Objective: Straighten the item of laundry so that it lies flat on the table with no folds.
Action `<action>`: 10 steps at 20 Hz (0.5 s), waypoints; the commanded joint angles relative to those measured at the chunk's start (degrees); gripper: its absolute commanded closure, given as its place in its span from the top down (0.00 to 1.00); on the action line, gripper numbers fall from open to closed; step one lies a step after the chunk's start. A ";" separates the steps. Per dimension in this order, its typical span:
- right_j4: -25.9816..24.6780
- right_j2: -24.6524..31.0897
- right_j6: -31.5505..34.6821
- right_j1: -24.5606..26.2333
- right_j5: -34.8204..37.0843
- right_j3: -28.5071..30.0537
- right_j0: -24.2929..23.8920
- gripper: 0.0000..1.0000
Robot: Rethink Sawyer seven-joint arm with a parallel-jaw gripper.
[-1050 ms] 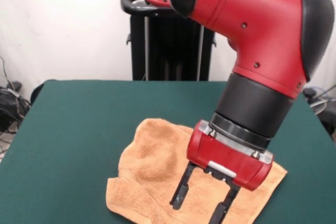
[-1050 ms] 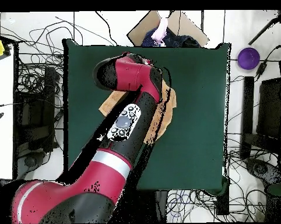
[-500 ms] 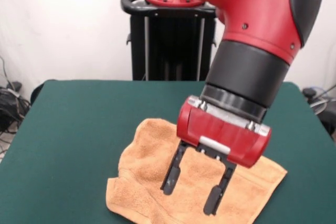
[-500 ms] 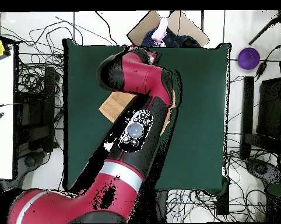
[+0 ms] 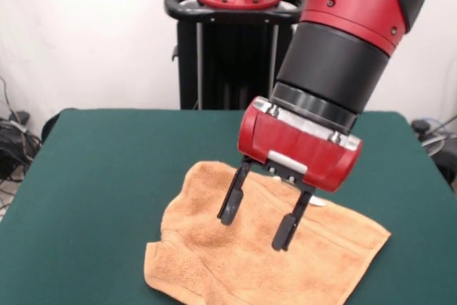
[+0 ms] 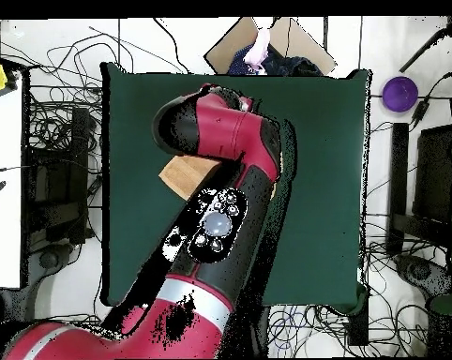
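- Since the frame 1 second back, the gripper (image 5: 257,218) has risen and shifted toward the far side of the towel (image 5: 214,248); its fingers were low over the near part of the cloth then and now hang clear above the middle.
- We find the 2 fingers spread apart with nothing between them.
- We record the towel on the near part of the table (image 5: 107,169), rumpled: the side at picture left in the front view is doubled over in a thick fold, and the far corner is rounded under.
- A small white tag (image 5: 316,203) shows just beside the finger at picture right.
- In the overhead view the arm (image 6: 220,178) covers most of the cloth; only 1 corner shows.
- We judge the sound approach is to descend on the doubled edge, pinch only the upper layer, and draw it outward low over the table, so the lower layer stays put.
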 commanded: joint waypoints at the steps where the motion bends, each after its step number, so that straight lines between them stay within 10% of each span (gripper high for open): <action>1: -2.34 14.69 -0.65 -3.44 5.13 13.10 -2.44 1.00; 10: -5.96 23.71 -3.95 -9.08 -0.35 22.03 -6.26 1.00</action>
